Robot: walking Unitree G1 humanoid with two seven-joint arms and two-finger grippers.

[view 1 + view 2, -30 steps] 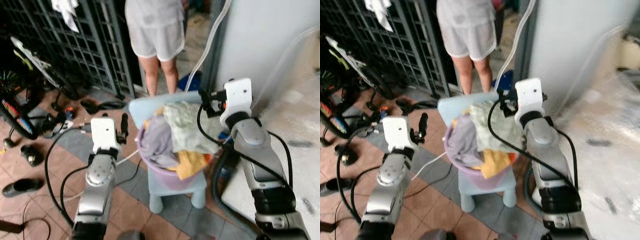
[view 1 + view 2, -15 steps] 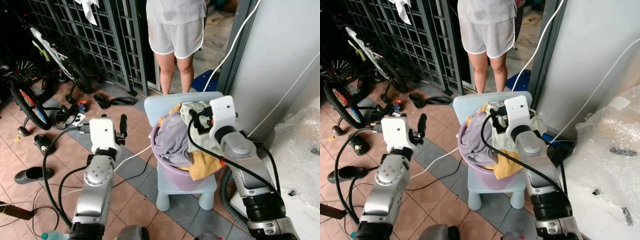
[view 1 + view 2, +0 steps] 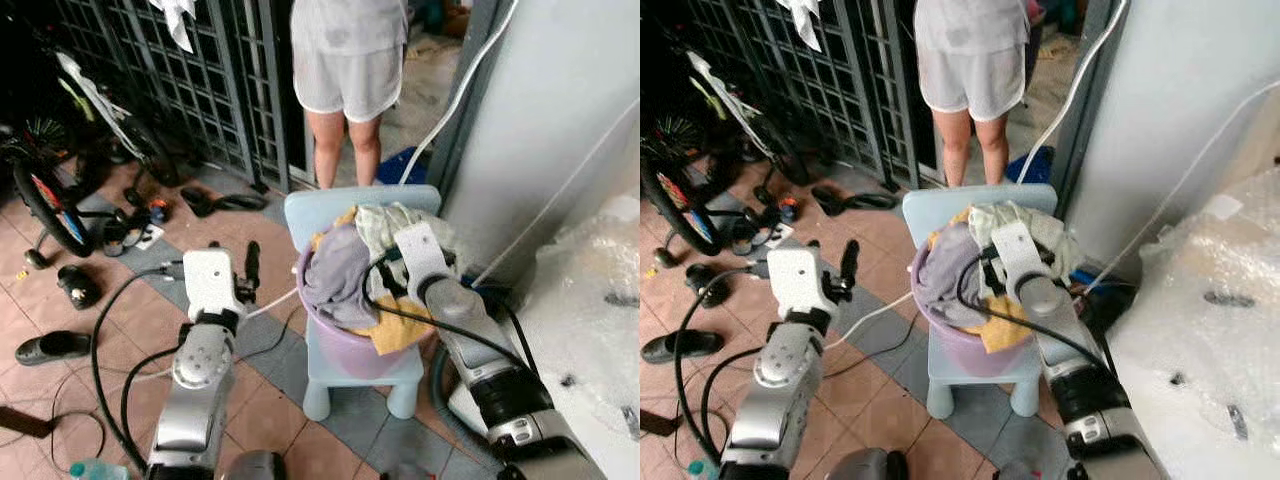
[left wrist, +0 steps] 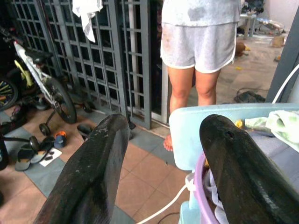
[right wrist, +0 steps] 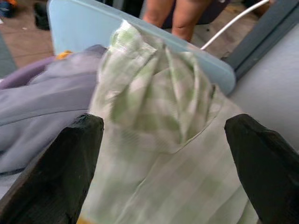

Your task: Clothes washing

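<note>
While the right gripper [image 5: 159, 135] hangs over the laundry with its fingers spread wide, the green-checked cloth [image 5: 163, 121] already lies between them, not yet gripped, heaped on top of the pile. The clothes fill a purple basin [image 3: 345, 350] that rests on a pale blue child's chair [image 3: 355, 375], with a lilac garment [image 3: 335, 275] toward the robot's left and a yellow one [image 3: 400, 330] draped over the near rim. The left gripper [image 4: 163, 158], also spread wide and empty, is held beside the chair over the tiled floor [image 3: 270, 400]. A person [image 3: 345, 70] stands behind the chair before a metal gate [image 3: 210, 80]; a bicycle [image 3: 60, 150] and scattered shoes [image 3: 60, 345] lie to the robot's left.

Hazards, as judged: the basin seems to overhang the small seat, though blur makes this uncertain, so a downward push or a sideways pull on tangled cloth could tip it off. A grab too shallow may lift only a fold and let the garment slip. The white cable [image 3: 270, 305] running under the chair could snag a foot or arm.
</note>
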